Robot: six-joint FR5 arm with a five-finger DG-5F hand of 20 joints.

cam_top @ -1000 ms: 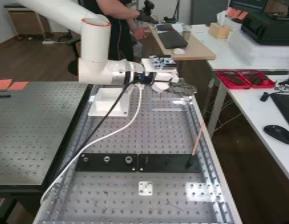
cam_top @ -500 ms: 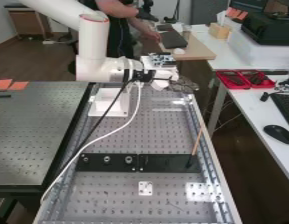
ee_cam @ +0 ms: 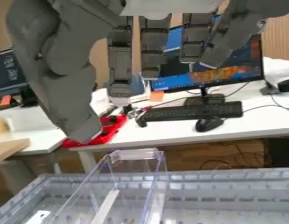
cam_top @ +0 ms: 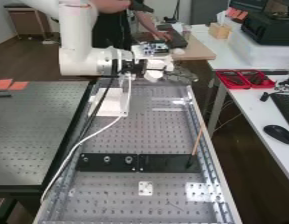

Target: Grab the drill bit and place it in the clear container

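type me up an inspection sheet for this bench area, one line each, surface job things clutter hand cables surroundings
surface: perforated metal bench with two black plates laid across it
job's things: clear container beneath the hand; drill bit, cannot tell which item it is
clutter: thin orange-brown stick leaning at the right-hand black plate, small white plate nearer the bench's near end, white bracket towards the far end
hand: dark grey hand over the bench's far end, fingers straight, holding nothing
cables: white cable and black cable run from the arm down towards the bench's left side
surroundings: side table with red trays, keyboard and computer mouse
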